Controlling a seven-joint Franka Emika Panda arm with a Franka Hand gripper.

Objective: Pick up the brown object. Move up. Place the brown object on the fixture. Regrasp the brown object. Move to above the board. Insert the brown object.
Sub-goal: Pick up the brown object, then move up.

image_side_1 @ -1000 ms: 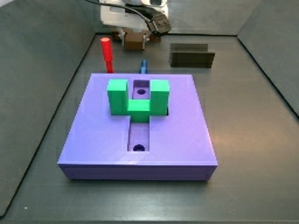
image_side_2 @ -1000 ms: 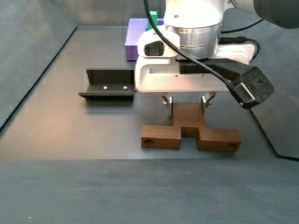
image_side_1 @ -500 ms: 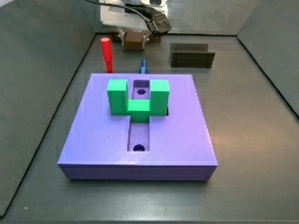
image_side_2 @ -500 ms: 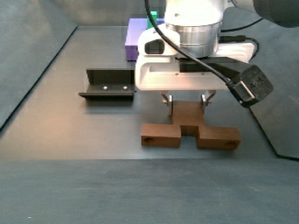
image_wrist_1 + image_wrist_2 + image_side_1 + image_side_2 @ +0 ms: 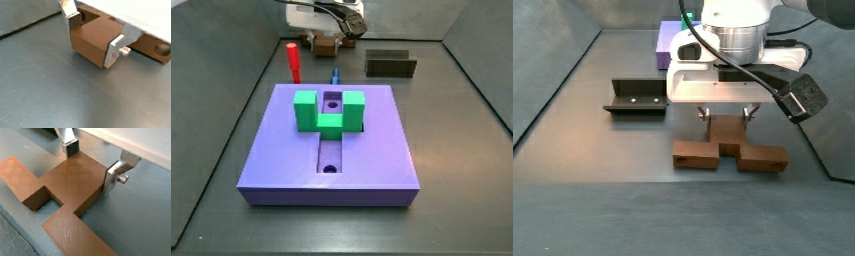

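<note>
arm upright, gripper (image 5: 727, 116) pointing straight down, fingers (image 5: 113, 174) pinching the brown object (image 5: 727, 145) on the floor

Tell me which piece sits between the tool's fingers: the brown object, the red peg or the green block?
The brown object: the tool straddles its stem on the floor. The red peg and the green block stand apart.

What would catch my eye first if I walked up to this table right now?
Probably the big lavender board in the middle of the floor, with a bright green block standing on it and a red peg just behind. Next, the white robot arm's gripper at the far end, lowered with its silver fingers either side of the stem of the brown object, which lies on the floor near the dark fixture.
</note>
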